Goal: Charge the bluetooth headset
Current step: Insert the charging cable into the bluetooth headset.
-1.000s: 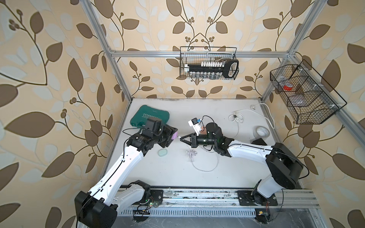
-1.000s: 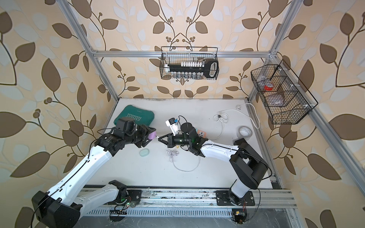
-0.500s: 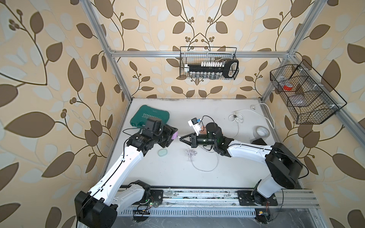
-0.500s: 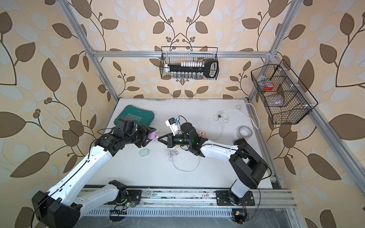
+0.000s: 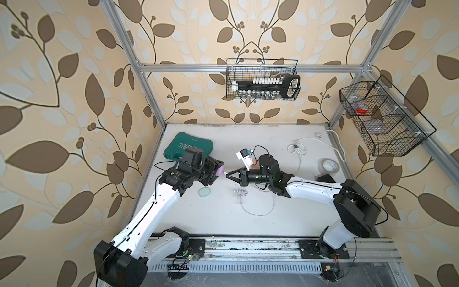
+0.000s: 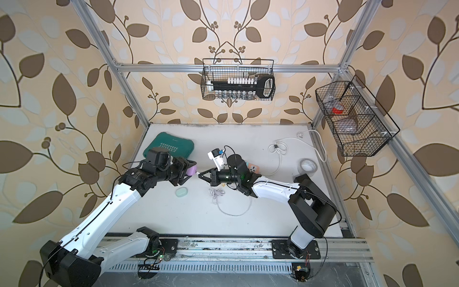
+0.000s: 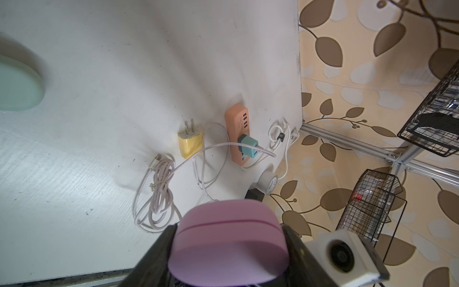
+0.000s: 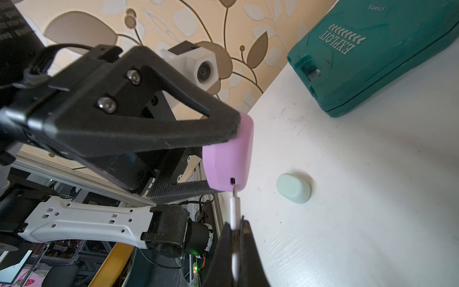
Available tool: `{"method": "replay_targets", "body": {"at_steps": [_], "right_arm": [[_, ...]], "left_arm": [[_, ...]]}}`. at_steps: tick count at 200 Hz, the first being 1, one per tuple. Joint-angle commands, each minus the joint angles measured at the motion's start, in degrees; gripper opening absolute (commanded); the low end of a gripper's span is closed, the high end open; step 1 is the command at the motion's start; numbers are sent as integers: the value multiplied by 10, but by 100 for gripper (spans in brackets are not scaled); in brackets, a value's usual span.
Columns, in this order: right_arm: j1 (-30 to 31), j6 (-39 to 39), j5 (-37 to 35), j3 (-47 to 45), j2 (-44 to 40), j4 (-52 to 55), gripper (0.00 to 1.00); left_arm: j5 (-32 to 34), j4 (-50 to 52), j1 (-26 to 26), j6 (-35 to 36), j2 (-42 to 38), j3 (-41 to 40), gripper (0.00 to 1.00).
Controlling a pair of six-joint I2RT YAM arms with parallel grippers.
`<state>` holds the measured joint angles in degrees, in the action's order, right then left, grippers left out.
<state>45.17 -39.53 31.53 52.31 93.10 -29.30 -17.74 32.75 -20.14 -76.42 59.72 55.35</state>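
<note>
My left gripper (image 5: pixel 220 171) is shut on the bluetooth headset's lilac case (image 5: pixel 219 172), held above the table with its small dark port (image 8: pixel 232 181) facing the right arm. In the left wrist view the case (image 7: pixel 228 238) sits squeezed between both black fingers. My right gripper (image 8: pixel 237 226) is shut on the white plug (image 8: pixel 234 206) of a charging cable. The plug's metal tip touches the case right beside the port, whose opening still shows. In both top views the two grippers face each other tip to tip, the right gripper (image 6: pixel 199 176) just short of the case (image 6: pixel 190 171) with the plug between them.
A mint-green case (image 5: pixel 204 192) lies on the table below the grippers. A coiled white cable (image 5: pixel 239 192) lies near it. A green tool case (image 5: pixel 188 148) lies back left. An orange power strip (image 7: pixel 237 134) holds a teal charger (image 7: pixel 248 146), with a yellow charger (image 7: pixel 190 144) beside it. A tape roll (image 5: pixel 329 166) is at the right.
</note>
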Motion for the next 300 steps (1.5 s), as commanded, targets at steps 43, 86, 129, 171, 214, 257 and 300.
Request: {"method": "replay_targets", "body": {"at_steps": [43,86,129,171,214,257,300], "right_arm": [[-5,35,-9,22,-15,31,0],[-5,45,-13,24,-24,42,0],[-5,50,-11,27,-26,44,0],[-5,53,-12,31,-24,46,0],[-5,53,-10,36,-20,45,0],[-5,53,-9,36,-21,45,0],[-5,55,-7,37,-23,46,0]], "left_arm": [[-15,-6,5,20,-5,2,34],[-19,-5,5,23,-1,1,34],[-21,-7,5,22,1,-3,34],[-27,-4,5,25,0,-2,34],[-29,-1,5,29,0,-6,34],[-27,1,5,31,2,-6,33],[-27,-1,5,32,2,-6,33]]}}
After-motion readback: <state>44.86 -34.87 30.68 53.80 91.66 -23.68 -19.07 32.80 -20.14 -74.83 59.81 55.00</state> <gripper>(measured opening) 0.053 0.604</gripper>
